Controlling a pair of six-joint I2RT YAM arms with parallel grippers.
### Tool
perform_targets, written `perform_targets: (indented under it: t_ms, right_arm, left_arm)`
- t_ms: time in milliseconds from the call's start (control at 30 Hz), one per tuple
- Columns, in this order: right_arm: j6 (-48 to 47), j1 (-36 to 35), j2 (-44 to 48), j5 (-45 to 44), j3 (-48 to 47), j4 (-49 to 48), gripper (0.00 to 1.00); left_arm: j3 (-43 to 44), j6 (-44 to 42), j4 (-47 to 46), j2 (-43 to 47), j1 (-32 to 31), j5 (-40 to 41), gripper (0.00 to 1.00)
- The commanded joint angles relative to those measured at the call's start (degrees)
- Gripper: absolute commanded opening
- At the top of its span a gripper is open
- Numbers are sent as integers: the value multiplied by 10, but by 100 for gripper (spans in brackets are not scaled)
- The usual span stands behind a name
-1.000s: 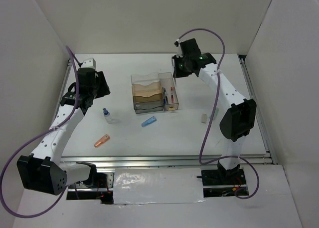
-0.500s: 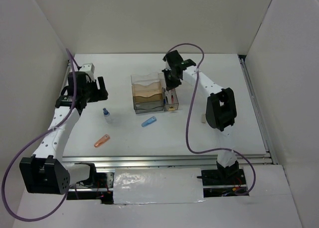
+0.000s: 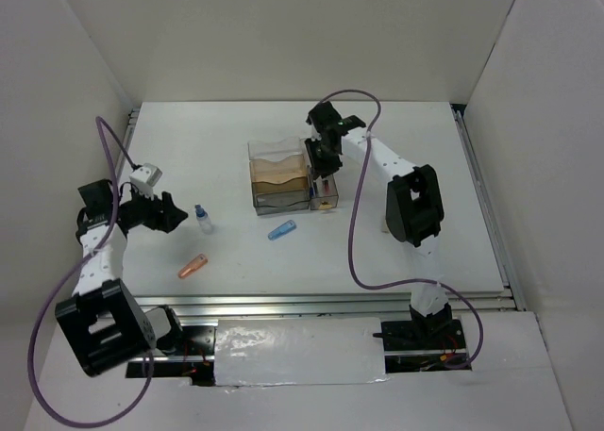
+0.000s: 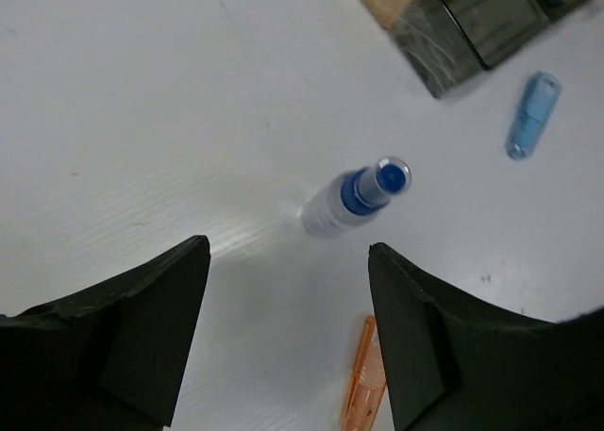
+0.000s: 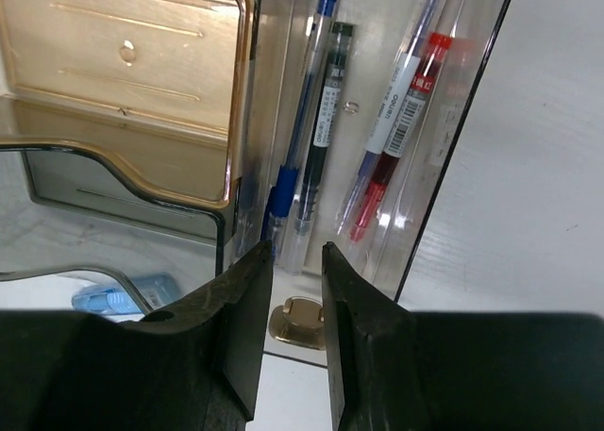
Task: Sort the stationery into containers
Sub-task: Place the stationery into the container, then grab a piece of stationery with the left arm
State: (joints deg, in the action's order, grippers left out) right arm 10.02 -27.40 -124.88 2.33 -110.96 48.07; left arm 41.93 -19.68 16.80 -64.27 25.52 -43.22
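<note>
Only the right wrist view shows pens [image 5: 321, 120] inside the clear bin [image 5: 460, 139] up close.

White arms [image 3: 376, 152], black joints [image 3: 411, 205], looping purple cables [image 3: 352, 252]

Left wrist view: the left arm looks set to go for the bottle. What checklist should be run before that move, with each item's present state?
1. Left end effector open and empty: ok, jaws wide apart.
2. Bottle free of other items: ok, nothing touches it.
3. Bottle between the jaws: not ok, it sits beyond the tips and off to one side.
4. Orange piece out of the way: cannot tell, it lies right beside one finger.
5. Right end effector clear of the bottle: ok, it is over the organizer, jaws slightly apart and empty.
</note>
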Motion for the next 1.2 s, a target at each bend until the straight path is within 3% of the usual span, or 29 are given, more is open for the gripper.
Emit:
perform_targets:
  t_ms: [0,67,133,167,200,233,400,567,967,1133,1167]
  right_arm:
    - [4,-5,3,-1,-2,24,35]
    - [3,-4,21,0,7,22,35]
    - [2,1,32,0,14,18,35]
    - [3,3,41,2,19,19,35]
    - [3,7,46,4,21,21,35]
    - [2,10,53,7,22,23,35]
    - [3,25,62,8,23,34,35]
    - [3,27,70,9,24,39,35]
    - [3,18,80,5,25,40,35]
    - [3,16,82,2,29,39,35]
    - [3,15,85,2,32,40,35]
  left_arm:
    - [28,-205,71,-78,47,-225,79]
    - [52,-339,137,-144,66,-268,78]
    - [104,-483,316,-199,74,-312,76]
    - [143,-686,402,-260,77,-326,74]
    - [159,-787,568,-295,78,-329,74]
    - [169,-809,563,-343,85,-334,72]
    - [168,-870,557,-377,90,-374,70]
    - [145,-885,552,-359,70,-359,72]
    - [167,-823,514,-395,57,-348,75]
    - [172,-673,426,-372,53,-336,86]
    - [172,-611,388,-356,54,-326,89]
